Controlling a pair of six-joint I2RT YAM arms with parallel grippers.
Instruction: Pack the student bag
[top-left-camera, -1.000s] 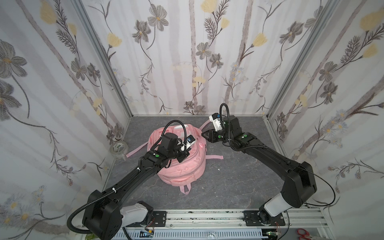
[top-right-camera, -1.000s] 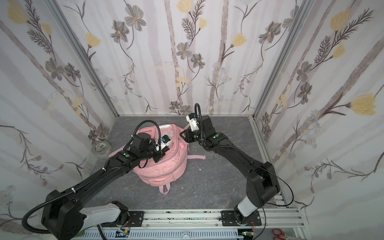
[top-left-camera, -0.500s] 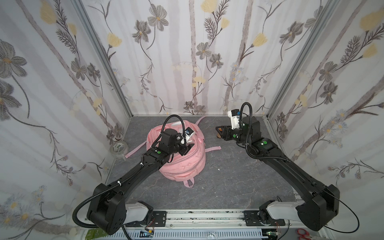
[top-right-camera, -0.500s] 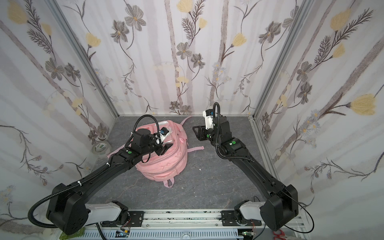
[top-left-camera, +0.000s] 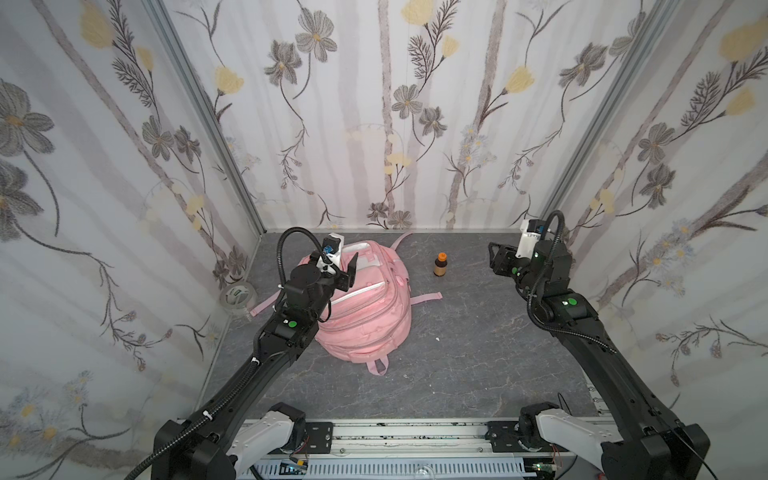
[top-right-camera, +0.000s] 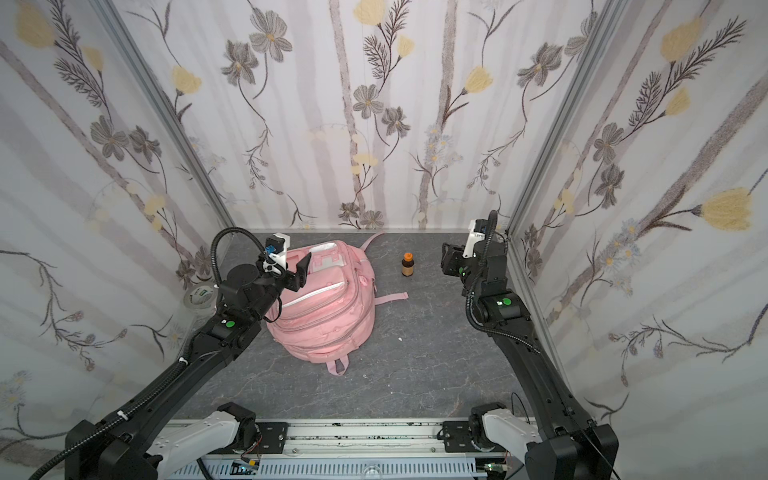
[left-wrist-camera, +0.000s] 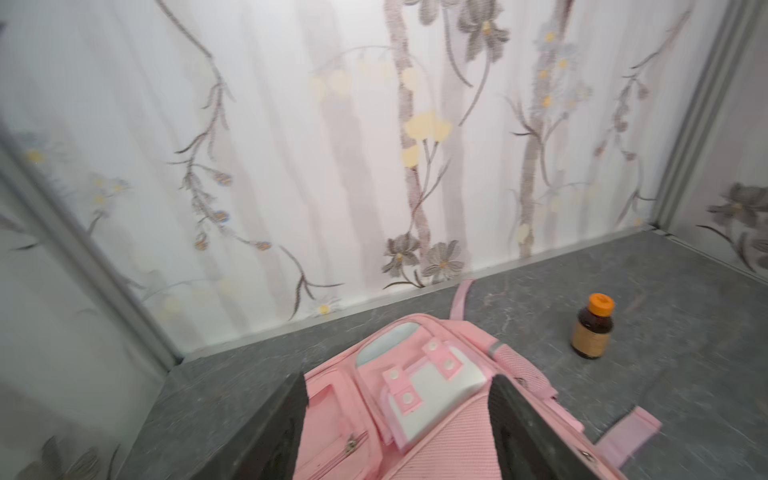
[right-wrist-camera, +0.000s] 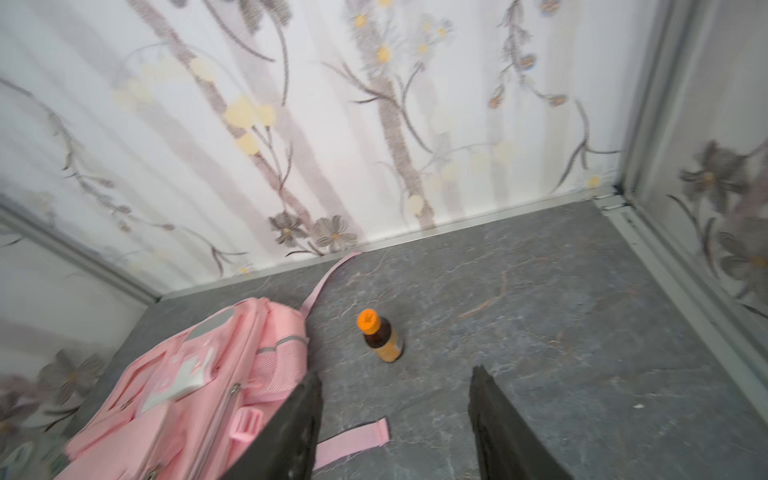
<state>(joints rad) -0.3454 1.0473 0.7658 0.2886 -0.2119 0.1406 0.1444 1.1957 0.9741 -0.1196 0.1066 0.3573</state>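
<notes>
1. At the far left, a roll of tape (top-left-camera: 237, 296) lies against the side wall. It is just beside one of the bag's pink straps and is not packed.
2. The left gripper (top-left-camera: 347, 272) hovers over the end of the bag nearer the back wall. Its jaws stand apart with nothing between them. In the left wrist view a snap-fastened flap lies below the gap.
3. The student bag (top-left-camera: 365, 307) lies flat on the grey table (top-left-camera: 478, 353), left of centre, with its pockets facing up and its straps splayed. The pale zipper lines look closed, and I can make out no open mouth.
4. A small brown bottle (top-left-camera: 440, 264) with an orange cap stands upright right of the bag, near it but not touching.
5. The right gripper (top-left-camera: 496, 259) hangs close to the right wall, pointing toward the bottle but well apart from it. Its jaws are also apart and empty.
6. The step in hand looks like drawing both arms back from the bottle and the bag. To fetch the bottle well after that:
   - The right gripper should come in level and straddle the bottle's body below the cap.
   - It should close gently so the bottle does not tip.
   - The left gripper should first open a pocket and hold the soft fabric wide. Otherwise the fabric may sag shut and the bottle will have no way in.
</notes>
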